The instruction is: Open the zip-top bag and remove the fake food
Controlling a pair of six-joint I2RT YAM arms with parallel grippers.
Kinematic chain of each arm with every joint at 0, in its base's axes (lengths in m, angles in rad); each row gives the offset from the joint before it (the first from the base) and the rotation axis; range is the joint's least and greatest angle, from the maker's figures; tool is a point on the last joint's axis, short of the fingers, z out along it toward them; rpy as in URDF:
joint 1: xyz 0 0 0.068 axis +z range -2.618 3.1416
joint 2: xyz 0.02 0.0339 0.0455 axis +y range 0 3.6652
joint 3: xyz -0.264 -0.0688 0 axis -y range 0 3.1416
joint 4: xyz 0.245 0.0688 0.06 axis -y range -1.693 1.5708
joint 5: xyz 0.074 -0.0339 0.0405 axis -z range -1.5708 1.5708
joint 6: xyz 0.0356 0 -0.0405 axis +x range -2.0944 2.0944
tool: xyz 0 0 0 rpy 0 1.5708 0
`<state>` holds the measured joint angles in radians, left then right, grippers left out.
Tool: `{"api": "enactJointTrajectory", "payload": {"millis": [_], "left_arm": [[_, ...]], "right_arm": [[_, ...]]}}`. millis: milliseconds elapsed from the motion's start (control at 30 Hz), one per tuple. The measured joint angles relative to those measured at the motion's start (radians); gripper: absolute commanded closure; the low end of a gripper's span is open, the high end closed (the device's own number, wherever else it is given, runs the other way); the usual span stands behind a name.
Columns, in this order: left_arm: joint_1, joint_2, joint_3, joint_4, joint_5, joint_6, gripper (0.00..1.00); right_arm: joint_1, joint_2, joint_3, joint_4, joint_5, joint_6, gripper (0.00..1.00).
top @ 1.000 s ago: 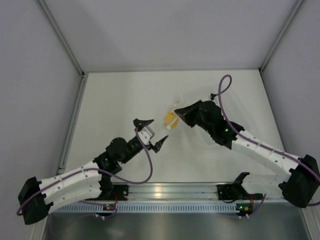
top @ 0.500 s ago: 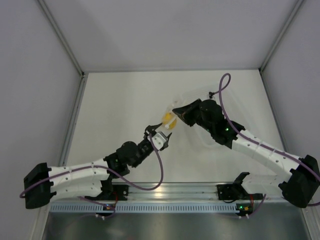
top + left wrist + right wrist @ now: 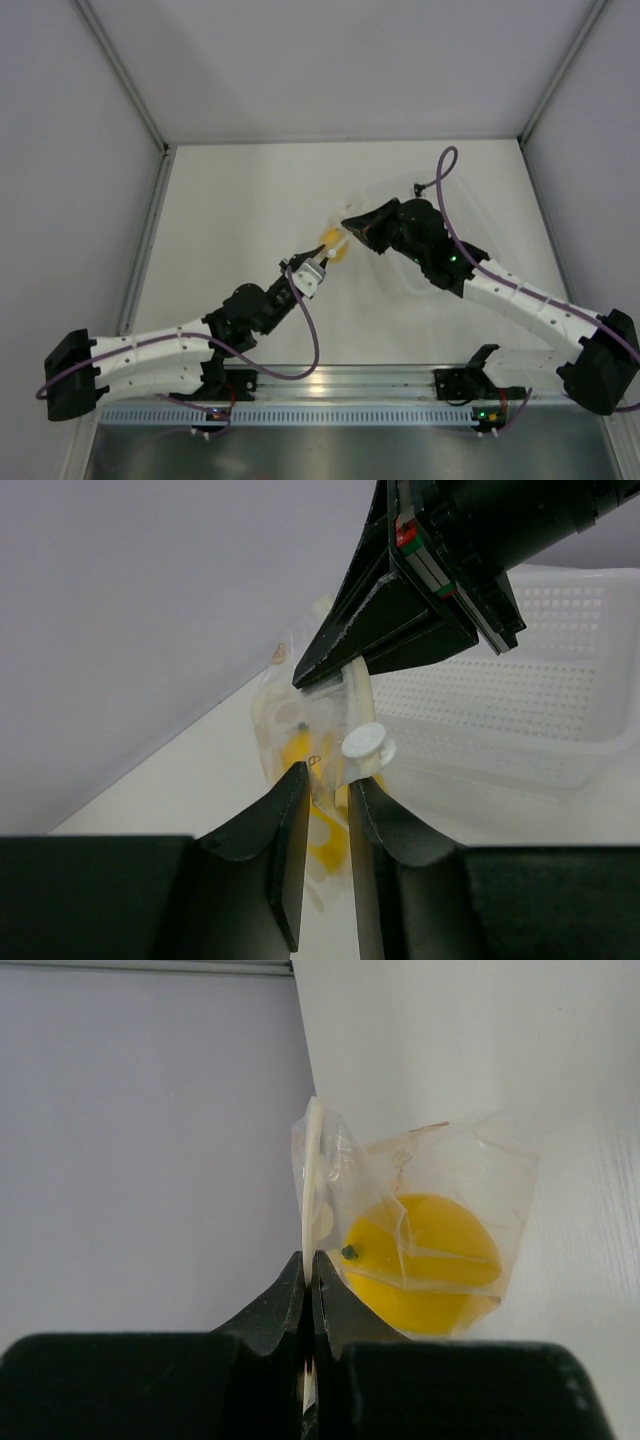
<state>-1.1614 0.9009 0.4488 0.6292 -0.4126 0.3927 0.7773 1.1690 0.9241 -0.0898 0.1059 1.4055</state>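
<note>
Your right claw (image 3: 308, 1260) pinches the zip strip of the small, clear, crinkly plastic zip-top bag (image 3: 480, 1175), holding it up over the white table (image 3: 240, 200). That puts the bag within reach of your left claw (image 3: 325, 780), which sits narrowly parted astride its edge. You cannot tell whether it grips. The bright yellow oval fake food (image 3: 430, 1260) sits inside.

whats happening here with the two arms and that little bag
The right gripper is shut on the top edge of a small clear bag and holds it upright, with a yellow lemon inside. The left gripper has a finger on each side of the bag, just below its white zipper tab; whether it is clamped yet is unclear. The lemon is not out yet. A clear tray sits behind.
</note>
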Motion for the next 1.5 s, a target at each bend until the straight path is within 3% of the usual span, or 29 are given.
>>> {"api": "enactJointTrajectory", "payload": {"millis": [67,100,300,367,400,500,533,700,867,1033,1200,1333,1500], "left_arm": [[0.0,-0.004,0.0,0.0,0.003,0.0,0.82],[0.0,-0.005,0.0,0.0,0.005,-0.002,1.0],[0.0,-0.007,0.0,0.001,0.016,-0.002,1.0],[0.0,-0.014,-0.002,0.0,0.021,-0.011,1.0],[0.0,-0.022,-0.004,0.0,0.025,-0.021,1.0],[0.002,-0.044,-0.006,-0.017,0.032,-0.061,1.0],[0.006,-0.05,-0.005,-0.028,0.034,-0.079,1.0],[0.045,-0.059,0.058,-0.194,0.042,-0.192,1.0],[0.13,-0.093,0.171,-0.407,0.124,-0.321,1.0],[0.204,-0.143,0.259,-0.557,0.273,-0.416,1.0],[0.208,-0.135,0.313,-0.642,0.514,-0.456,1.0],[0.208,-0.116,0.339,-0.682,0.698,-0.474,1.0],[0.208,-0.1,0.379,-0.711,0.798,-0.491,1.0]], "right_arm": [[0.0,0.003,0.0,0.002,-0.003,0.0,1.0],[0.0,0.005,0.0,0.005,-0.005,0.0,1.0],[0.0,0.013,-0.001,0.043,-0.014,-0.013,0.99],[0.0,0.013,-0.007,0.074,-0.019,-0.027,0.87],[0.0,0.013,-0.018,0.107,-0.024,-0.038,0.63],[-0.007,0.012,-0.062,0.2,-0.064,-0.074,0.42],[-0.015,0.012,-0.082,0.243,-0.091,-0.087,0.4],[-0.077,0.011,-0.182,0.432,-0.258,-0.158,0.4],[-0.15,-0.013,-0.197,0.478,-0.435,-0.354,0.42],[-0.174,-0.098,-0.135,0.373,-0.598,-0.739,0.43],[-0.155,-0.189,-0.037,0.208,-0.8,-1.145,0.43],[-0.111,-0.245,-0.024,0.117,-0.872,-1.349,0.44],[-0.097,-0.278,-0.024,0.047,-0.959,-1.49,0.48]]}}
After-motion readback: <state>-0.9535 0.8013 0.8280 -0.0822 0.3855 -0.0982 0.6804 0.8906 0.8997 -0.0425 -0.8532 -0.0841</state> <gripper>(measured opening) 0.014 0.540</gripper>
